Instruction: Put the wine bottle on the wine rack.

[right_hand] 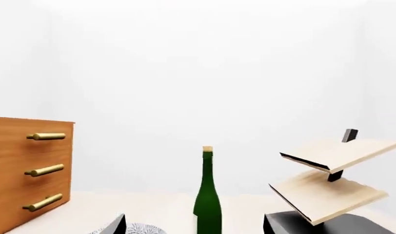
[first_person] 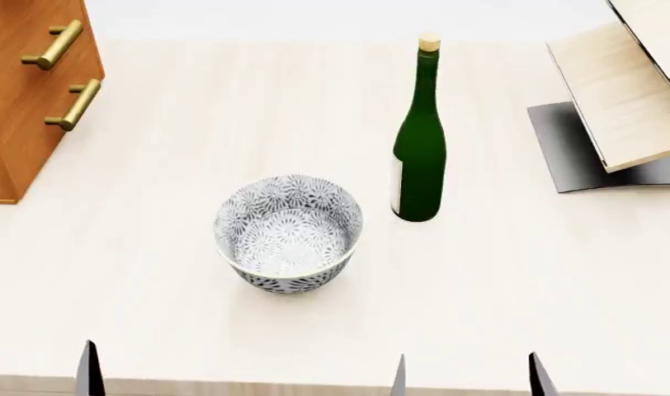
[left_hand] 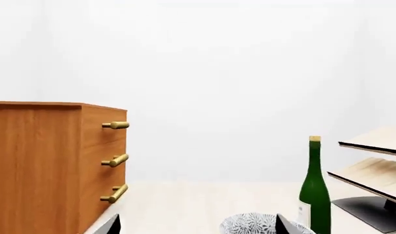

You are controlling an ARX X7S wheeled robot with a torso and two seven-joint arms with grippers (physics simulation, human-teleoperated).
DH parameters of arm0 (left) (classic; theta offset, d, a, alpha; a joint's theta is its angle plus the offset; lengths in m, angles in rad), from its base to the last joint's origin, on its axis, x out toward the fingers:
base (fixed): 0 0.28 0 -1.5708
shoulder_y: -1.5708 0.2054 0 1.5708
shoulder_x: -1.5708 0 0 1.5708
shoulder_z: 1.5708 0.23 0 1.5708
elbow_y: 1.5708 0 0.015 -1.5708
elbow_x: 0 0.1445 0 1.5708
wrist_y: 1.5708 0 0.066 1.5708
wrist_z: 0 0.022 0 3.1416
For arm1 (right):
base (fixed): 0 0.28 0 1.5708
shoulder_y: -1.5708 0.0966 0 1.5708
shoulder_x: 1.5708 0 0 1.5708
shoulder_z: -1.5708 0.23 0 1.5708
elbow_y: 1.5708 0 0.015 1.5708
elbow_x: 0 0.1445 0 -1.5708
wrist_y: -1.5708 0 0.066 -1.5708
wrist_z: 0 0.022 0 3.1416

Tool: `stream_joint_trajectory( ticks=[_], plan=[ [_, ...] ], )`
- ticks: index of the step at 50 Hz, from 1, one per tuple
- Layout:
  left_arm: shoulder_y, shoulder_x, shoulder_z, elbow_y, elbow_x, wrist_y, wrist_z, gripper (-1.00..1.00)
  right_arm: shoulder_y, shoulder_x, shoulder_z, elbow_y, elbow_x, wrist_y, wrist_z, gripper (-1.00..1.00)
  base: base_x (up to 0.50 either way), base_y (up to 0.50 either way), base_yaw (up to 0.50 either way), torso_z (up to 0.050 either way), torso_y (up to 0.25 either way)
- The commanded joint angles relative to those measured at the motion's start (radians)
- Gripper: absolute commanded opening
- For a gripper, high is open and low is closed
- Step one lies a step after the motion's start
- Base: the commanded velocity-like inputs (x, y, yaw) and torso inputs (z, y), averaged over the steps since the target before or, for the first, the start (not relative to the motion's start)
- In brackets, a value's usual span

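The dark green wine bottle (first_person: 419,148) with a beige cork stands upright on the pale tabletop, to the right of and behind the patterned bowl. The wine rack (first_person: 621,107), slanted pale wood panels on a grey metal base, stands at the far right, apart from the bottle. My right gripper (first_person: 469,378) is open at the near table edge, well short of the bottle. In the right wrist view the wine bottle (right_hand: 207,195) shows ahead between the right gripper (right_hand: 196,225) fingers, with the rack (right_hand: 328,180) beside it. My left gripper (left_hand: 198,225) is open with nothing in it.
A grey-white patterned bowl (first_person: 289,233) sits mid-table, near the left gripper's inner finger. A brown cabinet (first_person: 27,91) with brass handles stands at the far left. The rack's grey base (first_person: 566,148) lies flat on the table right of the bottle.
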Motion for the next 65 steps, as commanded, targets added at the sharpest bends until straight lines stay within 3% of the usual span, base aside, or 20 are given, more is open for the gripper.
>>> stream_joint_trajectory(
  ticks=[1, 20, 65],
  plan=[
    [0.061, -0.017, 0.007, 0.099, 0.018, 0.087, -0.024, 1.00, -0.056, 0.020, -0.004, -0.076, 0.014, -0.110, 0.002, 1.00, 0.00, 0.00, 0.00, 0.000, 0.000],
    [0.098, -0.032, 0.037, 0.099, 0.054, 0.219, -0.045, 1.00, -0.057, 0.027, -0.012, -0.059, -0.008, -0.147, 0.024, 1.00, 0.00, 0.00, 0.00, 0.000, 0.000],
    [0.089, -0.069, 0.071, 0.093, 0.049, 0.220, -0.086, 1.00, -0.038, 0.049, -0.047, -0.034, -0.028, -0.118, 0.060, 1.00, 0.07, 0.00, 0.00, 0.000, 0.000]
  ],
)
